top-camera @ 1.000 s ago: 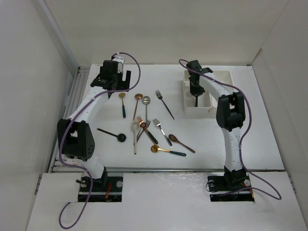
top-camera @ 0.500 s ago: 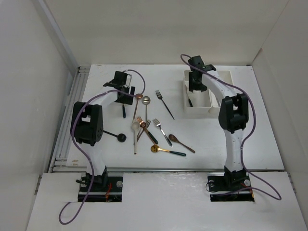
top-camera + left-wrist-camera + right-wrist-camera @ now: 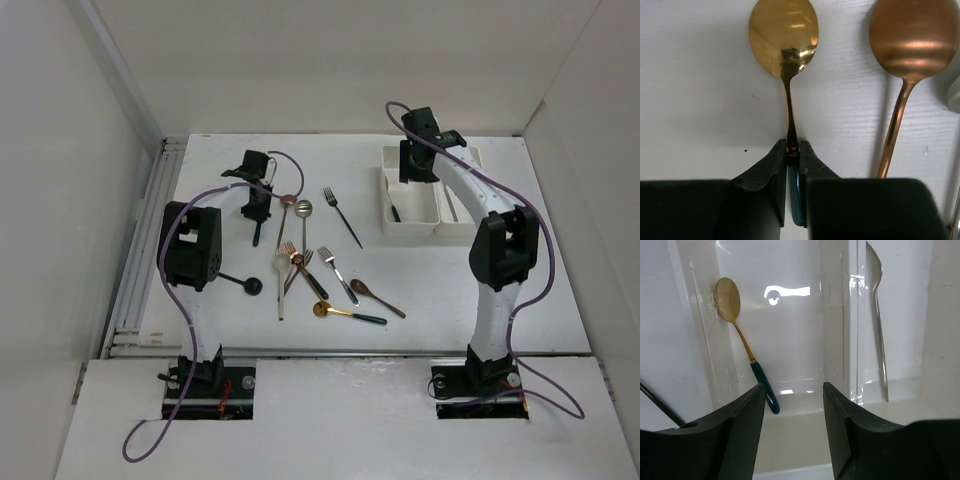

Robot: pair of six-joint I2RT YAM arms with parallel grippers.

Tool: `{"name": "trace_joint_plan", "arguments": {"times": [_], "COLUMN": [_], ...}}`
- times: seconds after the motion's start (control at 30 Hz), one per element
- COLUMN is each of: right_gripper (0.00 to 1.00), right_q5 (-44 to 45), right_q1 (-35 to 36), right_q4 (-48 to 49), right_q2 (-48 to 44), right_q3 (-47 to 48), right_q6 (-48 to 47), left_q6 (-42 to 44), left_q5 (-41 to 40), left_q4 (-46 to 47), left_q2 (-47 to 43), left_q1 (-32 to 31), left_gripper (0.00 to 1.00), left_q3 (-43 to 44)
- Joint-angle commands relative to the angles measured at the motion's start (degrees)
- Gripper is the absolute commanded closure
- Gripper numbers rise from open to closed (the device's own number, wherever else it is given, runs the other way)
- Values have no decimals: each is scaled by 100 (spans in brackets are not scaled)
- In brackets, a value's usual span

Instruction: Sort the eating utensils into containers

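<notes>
A gold spoon [image 3: 784, 35] with a teal handle lies on the white table, and my left gripper [image 3: 792, 147] is shut on its neck where gold meets teal. From above, that gripper [image 3: 257, 203] sits at the table's far left, with the spoon's dark handle [image 3: 257, 236] sticking out below it. My right gripper [image 3: 793, 390] hangs open and empty over the two joined white containers [image 3: 408, 232]. A gold, teal-handled spoon [image 3: 740, 335] lies in the left bin. A silver utensil [image 3: 877, 315] lies in the right bin.
A copper spoon [image 3: 914, 40] lies just right of the gripped spoon, with a silver spoon [image 3: 303, 210] beside it. Several utensils overlap mid-table [image 3: 300, 265]. Apart lie a black fork [image 3: 343, 217], a black spoon [image 3: 232, 278] and a brown spoon [image 3: 375, 297].
My left arm came down onto the gold spoon and its jaws closed on the neck. My right gripper let its spoon go into the left bin and drew back, open.
</notes>
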Motion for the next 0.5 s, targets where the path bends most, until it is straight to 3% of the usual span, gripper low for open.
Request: {"name": "trace_joint_plan", "arguments": {"times": [0.0,0.2,0.37,0.47], "right_gripper": [45,45,45,32], "right_q5": [75,127,66,-135], "right_q1": [-12,-12,172,620], "right_q4": [131,131,297,894], "right_q2": [-422,-615,-1028,-1529], "right_q3": [-18,35,44,-157], "right_q6": [17,17,-263,-684], "left_q6": [-38,-161,-161,-161], "left_q5": [209,270,786,1375], "left_q4": [-408,-470,-628,-795], "left_q2": [63,11,-393,-578], "left_q1": [29,213,415,486], "left_gripper": [100,100,100,100], "left_q3": [18,148,787,1604]}}
